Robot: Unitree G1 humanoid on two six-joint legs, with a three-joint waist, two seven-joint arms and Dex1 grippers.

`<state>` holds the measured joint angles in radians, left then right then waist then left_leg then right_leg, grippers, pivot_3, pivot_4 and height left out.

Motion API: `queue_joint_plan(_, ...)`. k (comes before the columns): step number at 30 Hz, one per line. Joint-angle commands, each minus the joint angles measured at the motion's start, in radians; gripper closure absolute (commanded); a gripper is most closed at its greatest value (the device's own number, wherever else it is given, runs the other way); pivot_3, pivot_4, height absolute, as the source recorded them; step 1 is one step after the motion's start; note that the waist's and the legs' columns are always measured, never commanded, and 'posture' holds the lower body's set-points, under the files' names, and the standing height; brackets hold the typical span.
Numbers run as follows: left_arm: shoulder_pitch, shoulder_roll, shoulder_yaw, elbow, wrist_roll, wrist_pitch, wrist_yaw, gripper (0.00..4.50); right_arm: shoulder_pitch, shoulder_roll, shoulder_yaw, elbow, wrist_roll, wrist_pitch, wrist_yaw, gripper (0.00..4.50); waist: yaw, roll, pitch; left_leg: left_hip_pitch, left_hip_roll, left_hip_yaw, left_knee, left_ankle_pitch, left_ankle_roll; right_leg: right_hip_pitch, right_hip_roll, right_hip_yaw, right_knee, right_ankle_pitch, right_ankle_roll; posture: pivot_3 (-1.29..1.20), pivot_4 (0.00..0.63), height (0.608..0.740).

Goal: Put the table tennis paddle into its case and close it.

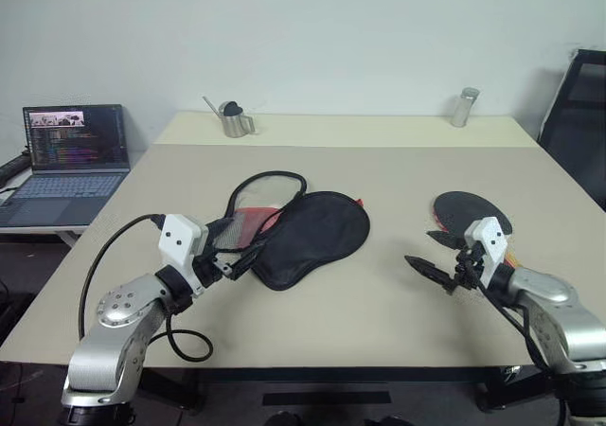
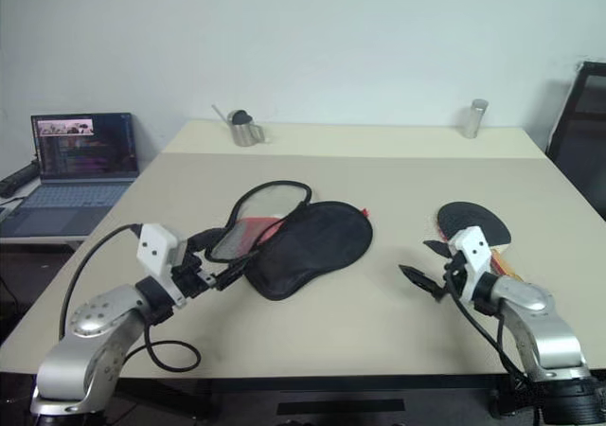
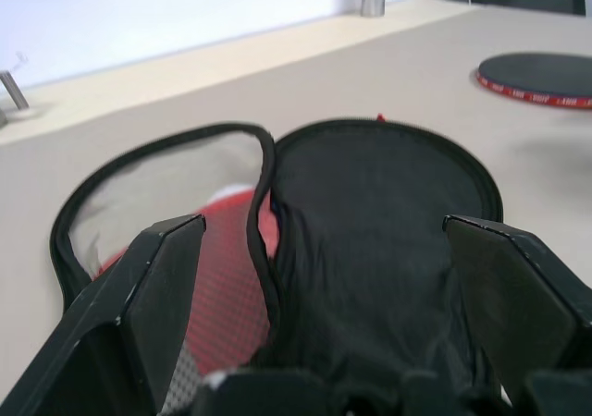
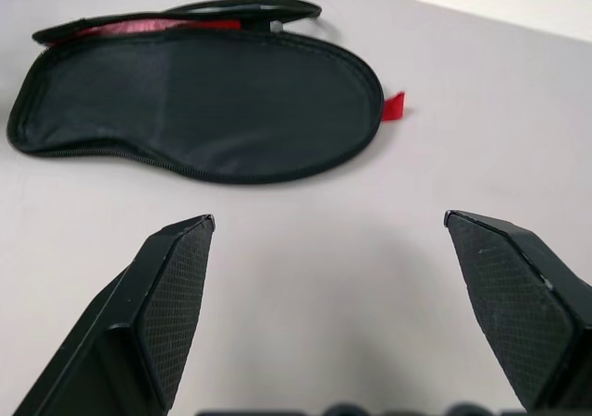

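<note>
Right now we are seeing the case [image 1: 303, 237] lying unzipped mid-table [image 1: 379, 312], the paddle [image 1: 472, 212] lying well to its right. Left gripper [image 1: 239, 257] is hovering at the case's near end, fingers spread; right gripper [image 1: 431, 258] is hovering beside the paddle, fingers spread, empty.

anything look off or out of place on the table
Nothing is spilled or damaged. The case lies unzipped and splayed open mid-table, one flap folded out, and the table tennis paddle lies apart from it near the right gripper. Both are just waiting to be packed.
</note>
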<state>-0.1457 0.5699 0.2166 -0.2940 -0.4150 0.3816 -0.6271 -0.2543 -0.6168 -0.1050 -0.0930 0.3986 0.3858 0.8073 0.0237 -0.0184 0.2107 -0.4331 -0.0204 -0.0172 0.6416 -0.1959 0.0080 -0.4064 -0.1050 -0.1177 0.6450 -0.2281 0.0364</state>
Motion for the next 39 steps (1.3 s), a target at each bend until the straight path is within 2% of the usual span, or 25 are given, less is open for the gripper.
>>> queue_joint_plan(1, -0.01, 0.007, 0.004, 0.015, 0.022, -0.048, -0.004, 0.0, -0.005, -0.027, -0.016, -0.012, 0.001, -0.007, 0.021, 0.13, 0.0, 0.0, 0.0, 0.0, 0.0, 0.0, 0.0, 0.0, 0.0, 0.0, 0.0, 0.0, 0.0, 0.0, 0.0, 0.0, 0.15, 0.74)
queue_joint_plan(5, -0.025, 0.01, 0.0, 0.051, 0.031, -0.049, -0.001, 0.0, -0.024, -0.021, -0.025, -0.062, 0.02, 0.03, -0.007, 0.13, 0.0, 0.0, 0.0, 0.0, 0.0, 0.0, 0.001, 0.0, 0.0, 0.0, 0.0, 0.0, 0.0, 0.0, 0.0, 0.0, 0.15, 0.74)
queue_joint_plan(10, -0.051, 0.02, -0.034, 0.136, 0.044, -0.089, -0.077, 0.0, -0.012, -0.044, -0.042, -0.152, 0.047, 0.091, -0.019, 0.13, 0.001, 0.0, 0.0, 0.0, 0.0, 0.0, 0.001, 0.0, 0.0, 0.0, 0.0, 0.0, 0.0, 0.0, -0.001, 0.0, 0.15, 0.74)
queue_joint_plan(15, -0.037, 0.019, -0.03, 0.133, 0.006, -0.067, -0.121, 0.0, -0.021, -0.058, -0.061, -0.225, 0.096, 0.157, -0.028, 0.13, 0.001, 0.0, 0.0, 0.0, 0.0, 0.0, 0.001, 0.0, 0.0, 0.0, 0.0, 0.0, -0.001, 0.0, 0.0, 0.0, 0.15, 0.74)
queue_joint_plan(23, 0.039, 0.097, 0.003, 0.147, -0.051, -0.004, -0.233, 0.0, -0.118, -0.046, 0.006, -0.286, 0.171, 0.238, 0.025, 0.13, -0.001, 0.0, 0.0, 0.0, 0.004, 0.0, 0.001, 0.0, -0.001, 0.0, -0.001, 0.0, -0.001, 0.0, -0.002, 0.0, 0.15, 0.74)
queue_joint_plan(31, -0.004, 0.125, 0.023, 0.261, -0.063, 0.033, -0.247, 0.0, -0.165, -0.079, 0.053, -0.285, 0.152, 0.195, 0.116, 0.13, 0.003, 0.0, 0.0, 0.0, 0.006, 0.0, 0.001, -0.001, -0.002, 0.0, 0.001, -0.001, -0.001, 0.0, -0.003, 0.0, 0.15, 0.74)
queue_joint_plan(39, -0.065, 0.097, -0.045, 0.336, -0.045, 0.086, -0.255, 0.0, -0.157, -0.049, 0.076, -0.28, 0.127, 0.155, 0.099, 0.13, 0.002, 0.0, 0.0, 0.0, 0.007, 0.001, 0.001, -0.002, -0.003, -0.001, 0.003, -0.001, -0.001, 0.0, -0.003, 0.0, 0.15, 0.74)
